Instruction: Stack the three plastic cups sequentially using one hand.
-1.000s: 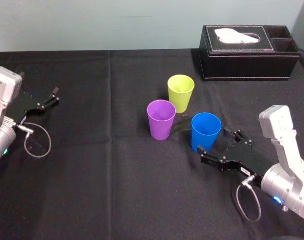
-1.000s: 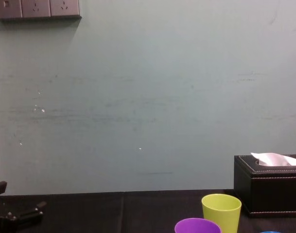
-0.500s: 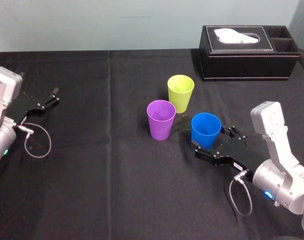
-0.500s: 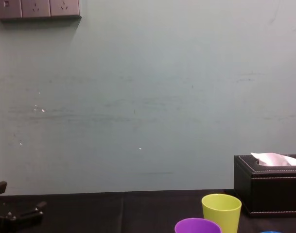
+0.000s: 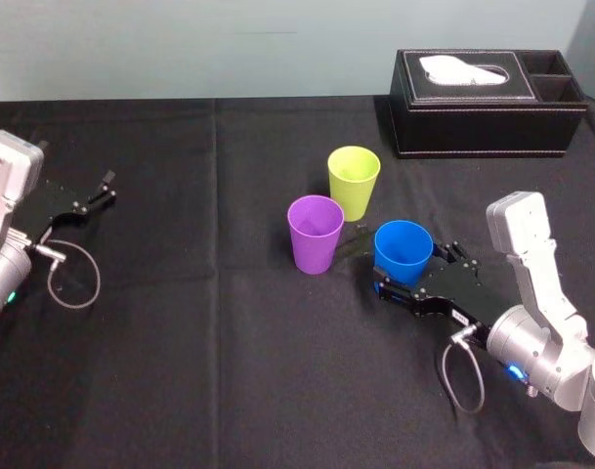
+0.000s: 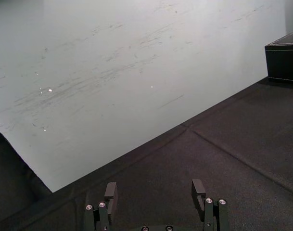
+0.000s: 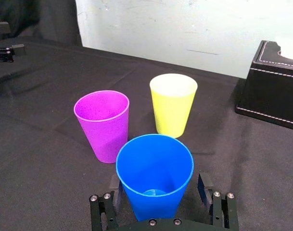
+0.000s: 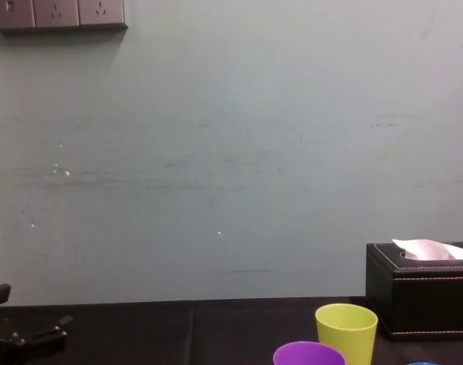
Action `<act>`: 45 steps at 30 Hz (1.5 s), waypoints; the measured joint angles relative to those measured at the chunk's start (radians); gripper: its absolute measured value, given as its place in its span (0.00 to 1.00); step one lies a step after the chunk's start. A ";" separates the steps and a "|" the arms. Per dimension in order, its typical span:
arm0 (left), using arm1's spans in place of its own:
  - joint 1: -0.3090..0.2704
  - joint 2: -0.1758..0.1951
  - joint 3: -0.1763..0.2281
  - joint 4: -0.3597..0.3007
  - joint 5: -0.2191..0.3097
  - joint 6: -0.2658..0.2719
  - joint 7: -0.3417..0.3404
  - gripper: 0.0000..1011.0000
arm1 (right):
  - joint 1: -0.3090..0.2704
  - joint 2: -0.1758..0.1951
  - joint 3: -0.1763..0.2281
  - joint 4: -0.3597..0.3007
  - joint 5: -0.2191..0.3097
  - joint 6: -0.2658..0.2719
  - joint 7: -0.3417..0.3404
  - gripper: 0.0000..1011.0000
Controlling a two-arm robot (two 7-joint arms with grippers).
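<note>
Blue plastic, the nearest of the three plastic cups, the blue cup (image 5: 403, 252), stands upright on the black tablecloth (image 5: 229, 371), mouth up, its long axis vertical and its body tapering to a narrower base. The purple cup (image 5: 315, 233) stands just beside it toward the robot's left, and the yellow-green cup (image 5: 354, 182) stands a little farther back between the two; both are upright with open mouths up. None of the three touches another.

The right gripper (image 5: 417, 269) lies low over the cloth, its arm reaching in from the lower right with the wrist angled toward the cups. Its fingers are spread and straddle the lower body of the blue cup, one on each side. In the right wrist view a thin gap shows between each finger (image 7: 204, 182) and the cup wall, so the cup is bracketed and not clamped.

The left gripper (image 5: 104, 190) rests at the table's far left, well apart from the cups, fingers parted around nothing. A black tissue box (image 5: 483, 107) sits at the back right.
</note>
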 joint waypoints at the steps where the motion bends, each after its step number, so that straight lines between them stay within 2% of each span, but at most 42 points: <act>1: 0.000 0.000 0.000 0.000 0.000 0.000 0.000 1.00 | 0.001 -0.003 0.001 0.002 -0.001 0.000 0.001 0.99; 19: 0.000 0.000 0.000 0.000 0.000 0.000 0.000 1.00 | 0.019 -0.058 0.018 0.037 -0.031 -0.005 0.030 0.99; 30: 0.000 0.000 0.000 0.000 0.000 0.000 0.000 1.00 | 0.018 -0.056 0.017 0.036 -0.030 -0.006 0.029 0.99; 37: 0.000 0.000 0.000 0.000 0.000 0.000 0.000 1.00 | 0.018 -0.055 0.016 0.034 -0.029 -0.006 0.029 0.86; 38: 0.000 0.000 0.000 0.000 0.000 0.000 0.000 1.00 | 0.018 -0.055 0.016 0.034 -0.029 -0.006 0.029 0.81; 41: 0.000 0.000 0.000 0.000 0.000 0.000 0.000 1.00 | 0.017 -0.055 0.016 0.034 -0.029 -0.006 0.029 0.75; 45: 0.000 0.000 0.000 0.000 0.000 0.000 0.000 1.00 | 0.017 -0.054 0.015 0.034 -0.028 -0.006 0.029 0.72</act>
